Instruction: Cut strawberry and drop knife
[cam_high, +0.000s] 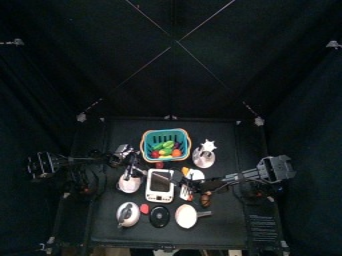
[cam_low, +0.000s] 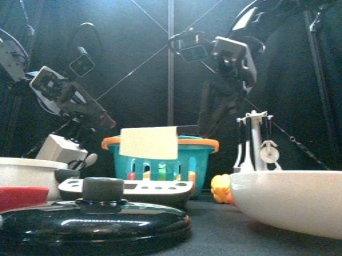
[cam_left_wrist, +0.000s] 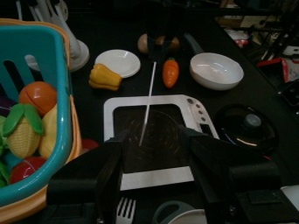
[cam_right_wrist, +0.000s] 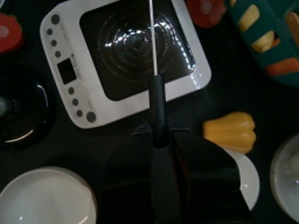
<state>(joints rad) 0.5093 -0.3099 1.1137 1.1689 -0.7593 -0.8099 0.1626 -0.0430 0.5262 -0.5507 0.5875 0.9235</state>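
The left gripper (cam_left_wrist: 152, 164) hangs above the white board (cam_left_wrist: 176, 109), its jaws spread wide and empty. The strawberry (cam_left_wrist: 89, 144) lies between the basket (cam_left_wrist: 52, 52) and the board. The right gripper (cam_right_wrist: 158, 147) pinches the knife (cam_right_wrist: 155, 83) by its handle, with the blade over the board.

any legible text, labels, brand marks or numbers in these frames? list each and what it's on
None can be read.
White board: a dark rectangular panel and a row of round buttons along one edge, any markings too small to read.
Teal basket: a blank pale card stands in front of it, no print visible.
Bowls, lid, toy produce: no markings visible.
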